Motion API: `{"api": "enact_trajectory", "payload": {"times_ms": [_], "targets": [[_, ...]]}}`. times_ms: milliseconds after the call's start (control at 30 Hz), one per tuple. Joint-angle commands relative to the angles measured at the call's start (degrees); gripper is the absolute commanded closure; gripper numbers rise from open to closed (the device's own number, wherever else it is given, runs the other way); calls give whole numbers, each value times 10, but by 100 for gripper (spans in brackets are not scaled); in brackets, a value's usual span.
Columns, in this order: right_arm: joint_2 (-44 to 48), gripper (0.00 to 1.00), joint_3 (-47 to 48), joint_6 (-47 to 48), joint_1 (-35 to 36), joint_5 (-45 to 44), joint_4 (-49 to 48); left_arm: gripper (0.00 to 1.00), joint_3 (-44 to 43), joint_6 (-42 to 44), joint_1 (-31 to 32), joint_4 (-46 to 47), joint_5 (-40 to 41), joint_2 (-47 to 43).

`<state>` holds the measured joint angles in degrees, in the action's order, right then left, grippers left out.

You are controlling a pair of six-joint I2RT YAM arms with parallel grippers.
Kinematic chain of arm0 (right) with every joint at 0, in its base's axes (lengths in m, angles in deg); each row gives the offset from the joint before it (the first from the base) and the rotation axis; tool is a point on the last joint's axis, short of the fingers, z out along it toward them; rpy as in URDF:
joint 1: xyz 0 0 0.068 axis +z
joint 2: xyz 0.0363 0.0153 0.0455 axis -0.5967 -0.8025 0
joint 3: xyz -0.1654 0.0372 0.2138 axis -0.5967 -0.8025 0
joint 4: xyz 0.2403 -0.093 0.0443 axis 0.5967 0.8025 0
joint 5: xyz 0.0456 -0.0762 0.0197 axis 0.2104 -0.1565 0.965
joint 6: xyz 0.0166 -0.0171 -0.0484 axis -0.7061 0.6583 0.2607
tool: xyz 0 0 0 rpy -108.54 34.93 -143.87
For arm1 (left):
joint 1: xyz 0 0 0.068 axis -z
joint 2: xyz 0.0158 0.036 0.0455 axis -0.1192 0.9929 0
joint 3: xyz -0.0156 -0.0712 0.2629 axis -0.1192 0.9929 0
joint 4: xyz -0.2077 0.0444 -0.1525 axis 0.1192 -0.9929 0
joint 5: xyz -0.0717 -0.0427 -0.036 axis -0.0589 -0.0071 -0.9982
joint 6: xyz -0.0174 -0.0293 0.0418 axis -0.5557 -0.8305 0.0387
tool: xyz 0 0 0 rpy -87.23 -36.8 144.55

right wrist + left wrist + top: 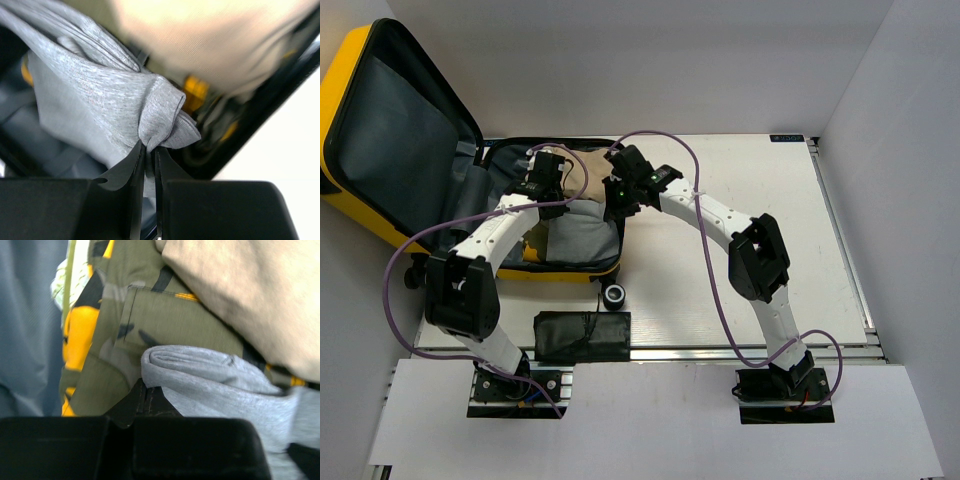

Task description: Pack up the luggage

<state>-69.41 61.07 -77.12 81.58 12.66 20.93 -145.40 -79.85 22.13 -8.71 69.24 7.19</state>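
**Grey garment pinched over the open luggage**

The right gripper (149, 150) is clamped on a bunched corner of the grey garment (90, 100). The left gripper (146, 397) is fully closed, with a rolled fold of the same cloth against its tips; I cannot tell whether it pinches any. Just beyond lie a camouflage garment (165, 320) and a beige garment (250, 300), already inside the luggage (338, 120), which lies open beneath both grippers. Packing looks well along: the grey piece needs settling and the lid is not yet closed.

Yellow luggage (334, 120), grey cloth (95, 100), beige cloth (250, 295), olive camouflage cloth (170, 320).
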Motion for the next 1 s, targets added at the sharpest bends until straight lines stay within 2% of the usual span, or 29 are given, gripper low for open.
{"api": "enact_trajectory", "payload": {"times_ms": [0, 100, 133, 167, 200, 233, 267, 300, 333, 367, 433, 500, 567, 600, 700, 733, 800, 833, 867, 967], "targets": [[-14, 100, 71, 3, -14, -82, 45, 100, -43, 27, -15, 32, -24, 21], [-11, 100, 70, 1, -19, -119, 45, 100, -60, 28, -26, 25, -31, 48], [-9, 95, 66, 2, -20, -119, 43, 100, -62, 28, -26, 23, -32, 52], [-9, 86, 64, 4, -22, -114, 45, 100, -63, 28, -26, 17, -30, 57], [-9, 59, 64, 5, -23, -106, 47, 100, -64, 27, -32, 12, -30, 59], [-9, 50, 62, 7, -23, -103, 49, 100, -70, 23, -32, 0, -30, 61], [-9, 45, 63, 11, -23, -100, 51, 100, -76, 20, -32, -14, -31, 65], [-8, 42, 63, 14, -24, -100, 53, 92, -87, 18, -32, -36, -30, 66], [-4, 34, 64, 19, -23, -98, 54, 80, -90, 19, -32, -43, -27, 65], [-2, 32, 63, 21, -25, -98, 54, 57, -94, 17, -32, -57, -17, 65], [11, 26, 61, 31, -25, -96, 51, 41, -107, 18, -32, -61, -9, 60], [29, 24, 57, 35, -21, -99, 44, 29, -125, 18, -32, -66, -6, 54], [39, 18, 57, 38, -23, -102, 40, 22, -139, 19, -32, -72, -11, 50], [48, 11, 58, 41, -23, -107, 35, 19, -144, 18, -32, -75, -14, 43], [68, 11, 51, 58, -20, -87, 12, 16, -158, 12, -32, -78, -22, 22], [72, 11, 46, 70, -17, -73, 2, 11, -152, 12, -32, -67, -31, 15], [82, 11, 16, 77, -15, -17, -38, 2, -144, 13, -32, -52, -76, 0], [83, 11, 2, 85, -14, 4, -55, 2, -134, 15, -32, -30, -97, -5], [82, 11, -9, 90, -14, 62, -73, 2, -131, 16, -32, -22, -138, -5], [67, 11, -37, 97, -14, 141, -117, 2, -142, 4, -32, -6, -165, 13]]}}
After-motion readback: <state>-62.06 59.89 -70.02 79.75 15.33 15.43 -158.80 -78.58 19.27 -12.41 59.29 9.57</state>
